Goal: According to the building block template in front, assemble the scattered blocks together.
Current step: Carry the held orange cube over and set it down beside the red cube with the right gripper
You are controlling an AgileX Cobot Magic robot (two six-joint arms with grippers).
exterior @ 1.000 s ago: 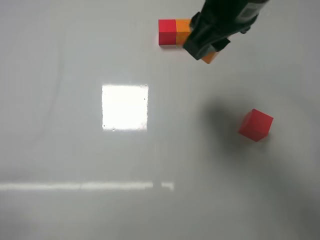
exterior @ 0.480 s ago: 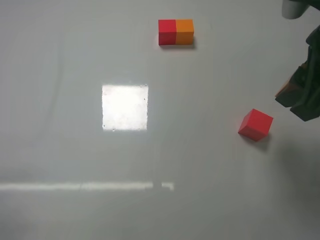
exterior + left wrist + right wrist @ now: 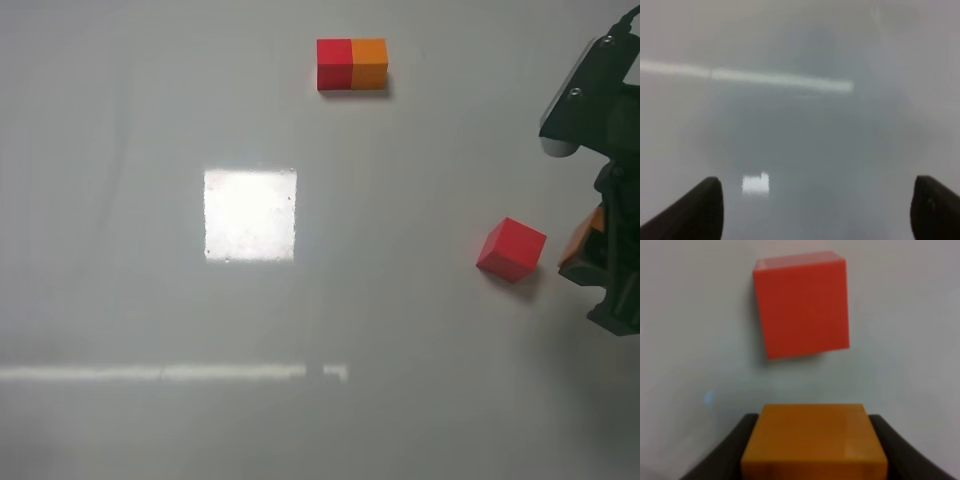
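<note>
Clamping the orange cube (image 3: 815, 432) between its fingers, the right gripper (image 3: 813, 455) is sitting by the table's right edge, red cube (image 3: 511, 250) just beside it, not touching. Template bar (image 3: 352, 64) is lying near the far edge. Left gripper (image 3: 815, 210) is hanging spread wide.

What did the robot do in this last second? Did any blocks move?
The right tool, shut on the orange cube, carried it from beside the red-orange template down to just right of the red cube. The template and the red cube stayed put.
</note>
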